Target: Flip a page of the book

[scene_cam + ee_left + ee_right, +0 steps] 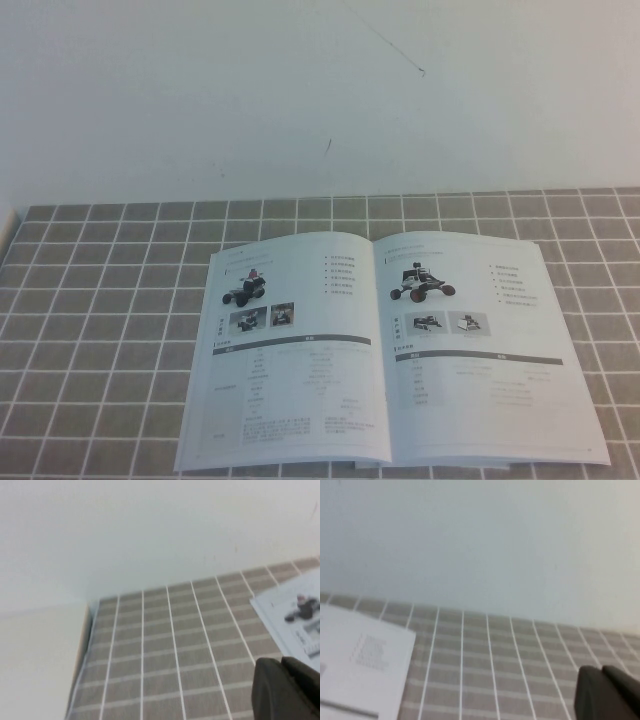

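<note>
I see the book (385, 350) lying open and flat on the tiled worktop (100, 300) — right gripper (607, 695) off beside it, jaws shut on nothing; left gripper (287, 687) near the book's corner, jaws also shut on nothing

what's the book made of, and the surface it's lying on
Book: apparently thin paper with a smooth, maybe glossy finish; white printed leaves lie open and flat. Surface: looks like a grey-brown cloth or mat with a printed white grid; material uncertain. Left gripper and right gripper hang beside the book.
</note>
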You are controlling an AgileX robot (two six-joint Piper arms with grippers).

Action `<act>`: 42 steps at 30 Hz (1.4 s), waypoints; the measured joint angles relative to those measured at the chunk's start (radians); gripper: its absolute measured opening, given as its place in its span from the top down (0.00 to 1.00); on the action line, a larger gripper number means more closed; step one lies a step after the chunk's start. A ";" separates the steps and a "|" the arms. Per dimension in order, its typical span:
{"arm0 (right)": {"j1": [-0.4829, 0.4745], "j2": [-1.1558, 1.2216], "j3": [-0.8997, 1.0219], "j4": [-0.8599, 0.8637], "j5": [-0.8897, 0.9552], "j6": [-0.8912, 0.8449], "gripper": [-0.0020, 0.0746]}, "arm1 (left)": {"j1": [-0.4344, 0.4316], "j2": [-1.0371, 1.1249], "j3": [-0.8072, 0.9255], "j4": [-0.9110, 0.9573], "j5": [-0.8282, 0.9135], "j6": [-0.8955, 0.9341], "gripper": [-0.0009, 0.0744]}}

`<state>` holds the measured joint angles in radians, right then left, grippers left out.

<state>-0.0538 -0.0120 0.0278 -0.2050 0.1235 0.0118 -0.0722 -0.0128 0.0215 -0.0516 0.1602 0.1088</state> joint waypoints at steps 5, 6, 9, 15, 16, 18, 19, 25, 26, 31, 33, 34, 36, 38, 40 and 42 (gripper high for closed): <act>0.000 0.000 0.000 -0.009 -0.262 0.004 0.98 | 0.000 0.000 0.000 0.003 -0.203 -0.002 0.99; 0.000 0.000 0.000 -0.009 -0.305 0.022 0.98 | 0.000 0.000 0.000 0.003 -0.238 -0.007 0.99; 0.000 0.000 0.000 -0.009 -0.448 0.073 0.98 | 0.000 0.000 0.000 0.003 -0.380 -0.036 0.99; 0.000 0.000 0.000 -0.009 -0.578 0.071 0.98 | 0.000 0.000 0.000 0.003 -0.598 -0.071 0.99; 0.000 0.000 0.000 -0.007 -0.587 0.076 0.98 | 0.000 0.000 0.000 -0.006 -0.618 -0.087 0.99; 0.000 0.000 -0.002 -0.007 -0.584 0.104 0.98 | 0.000 0.000 0.000 -0.045 -0.643 -0.133 0.99; 0.000 0.000 -0.013 -0.007 -0.552 0.120 0.98 | 0.000 -0.002 0.000 -0.058 -0.632 -0.148 0.99; 0.000 0.003 -0.253 -0.003 -0.130 0.150 0.98 | 0.000 0.004 -0.189 -0.072 -0.197 -0.208 0.99; 0.000 0.014 -0.311 0.001 -0.028 0.154 0.98 | 0.000 0.017 -0.236 -0.072 -0.146 -0.211 0.99; 0.000 0.174 -0.552 0.034 0.379 0.116 0.98 | 0.000 0.175 -0.445 -0.072 0.016 -0.209 0.99; 0.000 0.274 -0.636 0.093 0.495 0.021 0.98 | 0.000 0.275 -0.526 -0.092 0.104 -0.199 0.99; 0.000 0.328 -0.675 0.138 0.552 -0.045 0.98 | 0.000 0.318 -0.557 -0.106 0.139 -0.190 0.99; 0.000 0.427 -0.733 0.223 0.633 -0.171 0.98 | 0.000 0.428 -0.627 -0.160 0.217 -0.141 0.99; 0.000 0.536 -0.778 0.314 0.680 -0.277 0.98 | 0.000 0.528 -0.677 -0.231 0.272 -0.064 0.99; 0.000 0.630 -0.801 0.388 0.689 -0.357 0.98 | 0.000 0.628 -0.717 -0.324 0.321 0.044 0.99; 0.000 0.729 -0.817 0.449 0.689 -0.435 0.98 | 0.000 0.744 -0.751 -0.436 0.354 0.151 0.99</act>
<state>-0.0538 0.7169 -0.7897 0.2438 0.8122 -0.4235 -0.0722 0.7310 -0.7290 -0.4874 0.5140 0.2597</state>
